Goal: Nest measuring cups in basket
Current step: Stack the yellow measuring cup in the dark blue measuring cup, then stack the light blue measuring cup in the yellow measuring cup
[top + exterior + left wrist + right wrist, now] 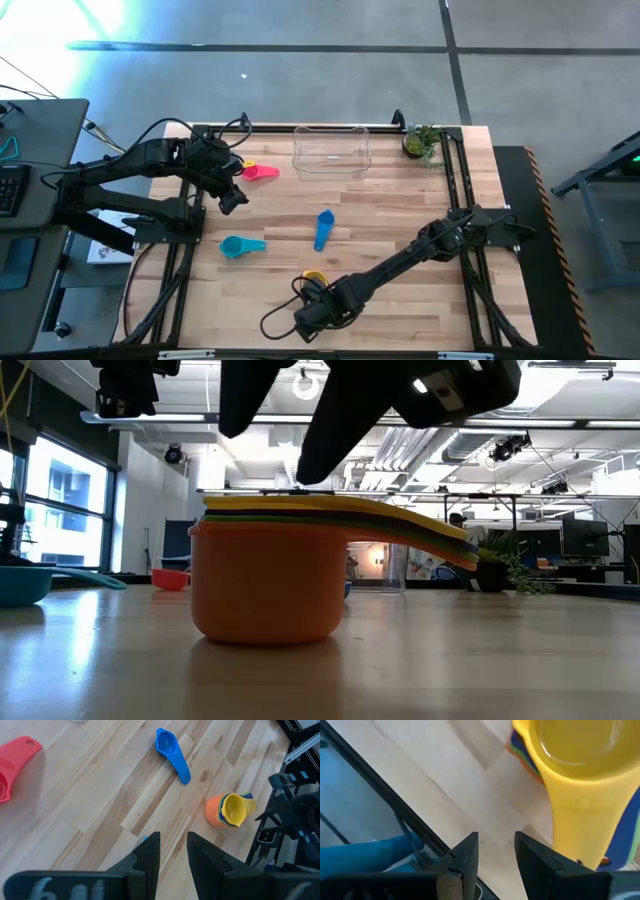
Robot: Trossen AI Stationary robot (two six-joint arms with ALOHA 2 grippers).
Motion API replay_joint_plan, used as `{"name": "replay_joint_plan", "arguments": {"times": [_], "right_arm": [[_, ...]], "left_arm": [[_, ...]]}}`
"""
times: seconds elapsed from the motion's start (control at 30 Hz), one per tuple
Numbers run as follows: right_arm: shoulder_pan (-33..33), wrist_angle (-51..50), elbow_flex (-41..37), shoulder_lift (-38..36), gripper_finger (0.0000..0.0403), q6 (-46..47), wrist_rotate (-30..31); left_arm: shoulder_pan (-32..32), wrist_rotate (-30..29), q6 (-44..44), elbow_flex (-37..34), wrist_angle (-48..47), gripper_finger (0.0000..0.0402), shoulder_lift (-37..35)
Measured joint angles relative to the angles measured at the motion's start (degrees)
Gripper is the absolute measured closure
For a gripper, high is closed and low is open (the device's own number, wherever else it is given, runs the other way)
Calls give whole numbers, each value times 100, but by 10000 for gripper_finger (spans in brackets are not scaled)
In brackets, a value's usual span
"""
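Observation:
A stack of nested measuring cups (314, 278), orange outermost and yellow innermost, stands upright on its base near the table's front; it also shows in the low view (268, 580) and the right wrist view (580, 765). My right gripper (305, 322) hovers open just on the near side of the stack, touching nothing. A blue cup (323, 228), a teal cup (241, 245) and a pink cup (262, 172) lie apart on the table. The clear basket (331, 152) stands at the far edge. My left gripper (232, 200) is open and empty above the table near the pink cup.
A small potted plant (422, 143) stands at the far right, beside the basket. The dark arm frames run along the table's left and right sides. Bare wood lies between the loose cups and the basket.

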Motion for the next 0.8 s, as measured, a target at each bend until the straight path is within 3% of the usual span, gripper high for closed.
{"name": "replay_joint_plan", "arguments": {"times": [0.43, 0.8], "right_arm": [[-50, -923, 0, 22, 284, 328, -202], [-72, -700, 0, -15, 284, 44, -221]], "left_arm": [[0, -1, 0, 0, 1, 314, 0], [2, -2, 0, 0, 1, 314, 0]]}}
